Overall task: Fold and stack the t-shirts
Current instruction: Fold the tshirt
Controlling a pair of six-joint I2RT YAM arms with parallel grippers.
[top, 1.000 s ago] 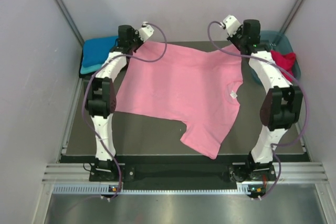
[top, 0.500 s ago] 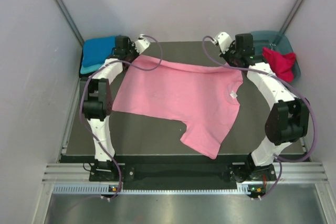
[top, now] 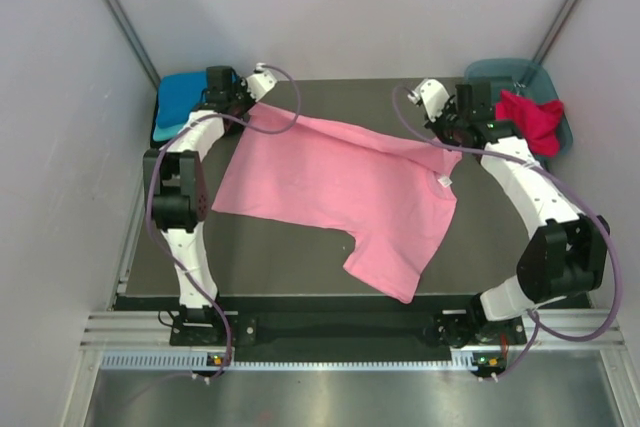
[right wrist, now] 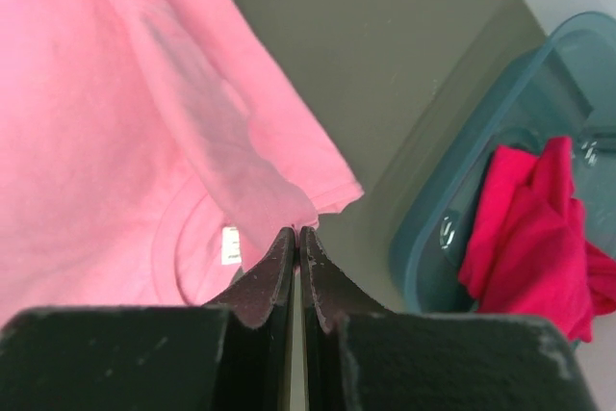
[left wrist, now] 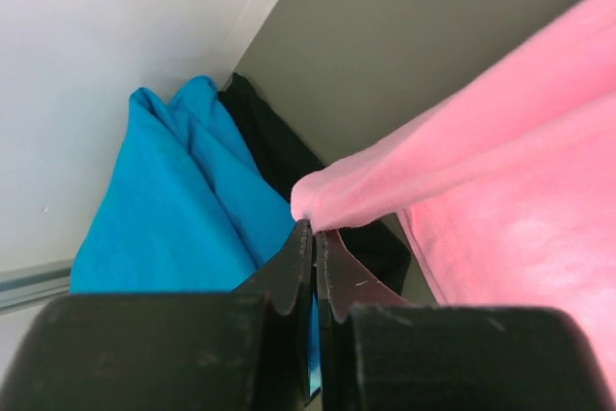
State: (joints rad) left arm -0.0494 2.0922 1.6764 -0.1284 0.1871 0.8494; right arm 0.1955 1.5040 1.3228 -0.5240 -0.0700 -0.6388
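Pink t-shirt, top view: the pink t-shirt (top: 340,187) lies spread over the middle of the bench (top: 350,92). Its far edge is raised in a taut line between the two claws, and one sleeve reaches toward the near edge.
Left claw, top view: the left gripper (top: 252,109) is pinched on the shirt's far-left corner.
Right claw, top view: the right gripper (top: 447,142) is pinched on the far-right end, just beside the collar.
Other shirts, top view: the blue t-shirt (top: 188,95) sits at the far-left corner on the turquoise t-shirt (top: 163,133). The red t-shirt (top: 532,117) hangs over the tub (top: 497,71) at the far-right corner.
Left wrist view: the jaws are clamped together on a bunched pink fold. The black t-shirt (left wrist: 269,141) lies just beside the blue one.
Right wrist view: the jaws are clamped on a pink corner, and the red shirt is draped in the tub to the right.
Writing: a small white neck label (right wrist: 229,245) is sewn inside the collar. Its print is too small to read.
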